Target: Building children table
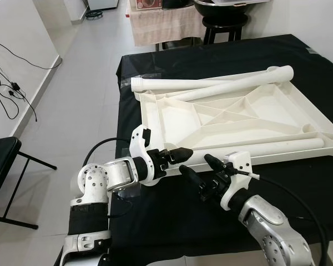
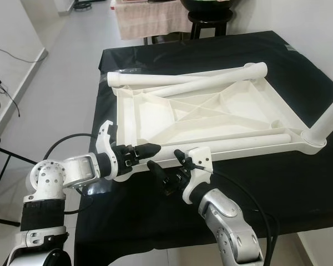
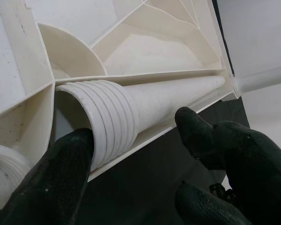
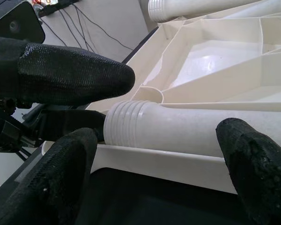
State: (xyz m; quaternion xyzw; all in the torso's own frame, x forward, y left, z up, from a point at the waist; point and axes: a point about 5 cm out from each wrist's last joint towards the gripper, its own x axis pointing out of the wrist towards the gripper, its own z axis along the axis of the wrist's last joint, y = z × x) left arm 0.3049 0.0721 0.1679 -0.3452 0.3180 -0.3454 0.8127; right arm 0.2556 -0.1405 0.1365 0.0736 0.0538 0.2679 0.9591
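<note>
My left gripper (image 1: 176,154) and right gripper (image 1: 198,166) crowd the tabletop's (image 1: 177,119) near corner, fingers spread. The leg (image 1: 266,147) lying along the near rim blocks that edge. I see bare black cloth (image 1: 172,221) in front, open for passing.

Two silver jointed metal arms; white plastic wrist housings; long black textured fingers (image 4: 75,77); black looping cables (image 1: 97,148).

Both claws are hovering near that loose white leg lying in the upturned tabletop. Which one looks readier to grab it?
Probably the left gripper: its fingers already straddle the leg's threaded end. The right gripper is open too, but sits lower, in front of the tabletop's near rim.
</note>
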